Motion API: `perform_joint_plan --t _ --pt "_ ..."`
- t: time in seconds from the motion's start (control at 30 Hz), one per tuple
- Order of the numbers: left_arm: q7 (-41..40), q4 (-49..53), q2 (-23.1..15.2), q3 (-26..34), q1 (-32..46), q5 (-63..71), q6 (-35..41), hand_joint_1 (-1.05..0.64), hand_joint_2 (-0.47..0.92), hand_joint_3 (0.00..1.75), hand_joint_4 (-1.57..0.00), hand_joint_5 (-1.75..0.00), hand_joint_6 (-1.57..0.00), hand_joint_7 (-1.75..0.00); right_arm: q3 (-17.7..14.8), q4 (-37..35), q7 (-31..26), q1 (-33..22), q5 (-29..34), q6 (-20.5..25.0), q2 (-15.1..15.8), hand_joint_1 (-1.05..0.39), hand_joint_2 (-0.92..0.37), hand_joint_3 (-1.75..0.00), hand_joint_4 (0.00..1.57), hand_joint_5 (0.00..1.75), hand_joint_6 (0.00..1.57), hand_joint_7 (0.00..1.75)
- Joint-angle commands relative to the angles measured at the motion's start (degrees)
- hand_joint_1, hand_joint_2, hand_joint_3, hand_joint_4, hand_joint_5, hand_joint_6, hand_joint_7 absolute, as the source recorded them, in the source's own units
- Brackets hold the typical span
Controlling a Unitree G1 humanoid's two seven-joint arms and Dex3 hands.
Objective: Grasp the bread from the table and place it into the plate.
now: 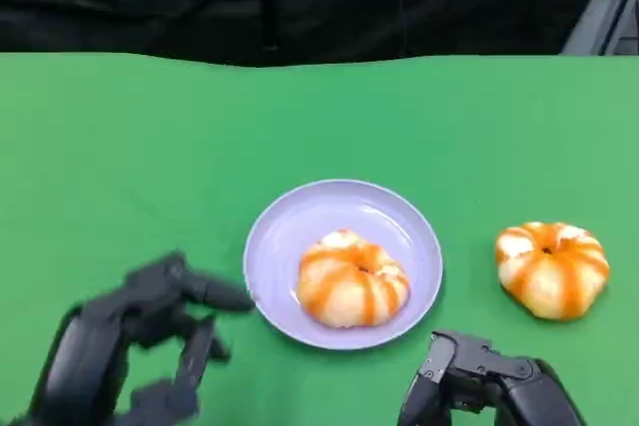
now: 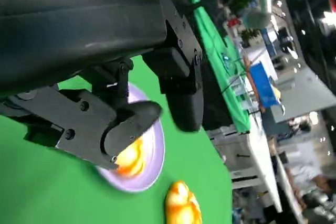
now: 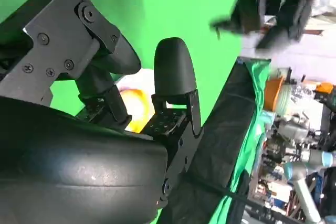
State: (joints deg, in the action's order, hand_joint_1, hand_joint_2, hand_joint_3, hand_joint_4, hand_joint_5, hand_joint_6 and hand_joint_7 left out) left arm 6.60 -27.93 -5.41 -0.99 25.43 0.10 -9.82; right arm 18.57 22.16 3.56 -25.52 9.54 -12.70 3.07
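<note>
A lilac plate (image 1: 290,236) sits mid-table in the head view, with one orange-striped bread bun (image 1: 351,279) lying in it. A second striped bun (image 1: 552,267) rests on the green cloth to the plate's right. My left hand (image 1: 140,341) hovers just left of the plate, fingers spread and holding nothing. My right hand (image 1: 489,386) is low at the front, below and between the plate and the loose bun, empty. The left wrist view shows the plate (image 2: 157,150), its bun (image 2: 128,158) and the loose bun (image 2: 181,203) past my fingers (image 2: 131,124).
The green table (image 1: 120,147) ends at a dark backdrop along its far edge. Open cloth stretches left of and behind the plate. In the wrist views, shelving and cluttered lab gear stand beyond the table.
</note>
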Motion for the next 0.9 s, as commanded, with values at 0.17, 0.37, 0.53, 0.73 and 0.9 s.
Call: perform_joint_plan --t 0.17,0.37,0.53,0.73,0.9 --pt "0.1 3.95 2.18 0.77 3.84 -3.05 -8.79 0.01 0.4 1.46 -0.85 -1.75 -0.73 -1.7 -1.73 0.56 0.62 0.13 -1.47 0.1 1.11 -0.03 -0.27 -1.52 0.89 1.68 0.77 1.45" --pt "0.38 6.49 2.86 0.42 3.16 -4.43 -9.3 -0.03 0.41 1.4 -0.88 -1.75 -0.76 -1.66 -3.25 0.41 1.24 0.3 -2.51 -0.47 1.62 -0.03 -0.28 -1.49 0.9 1.66 0.78 1.43" --pt "1.0 7.92 3.09 0.09 2.71 -5.62 -9.78 -0.03 0.43 1.37 -0.88 -1.75 -0.77 -1.65 -3.75 0.31 1.54 0.62 -2.8 -0.44 1.79 -0.01 -0.28 -1.49 0.9 1.65 0.78 1.43" --pt "1.31 9.23 3.48 -0.14 2.08 -5.71 -10.23 -0.03 0.41 1.39 -0.88 -1.75 -0.8 -1.6 -4.26 -0.49 1.96 0.99 -3.27 -1.09 1.75 0.0 -0.28 -1.49 0.9 1.64 0.79 1.43" --pt "1.63 9.07 3.33 -0.3 2.58 -6.02 -10.51 -0.03 0.39 1.44 -0.87 -1.73 -0.8 -1.59 -4.38 0.36 2.47 0.36 -3.43 -0.98 1.88 0.01 -0.28 -1.49 0.91 1.64 0.79 1.43"
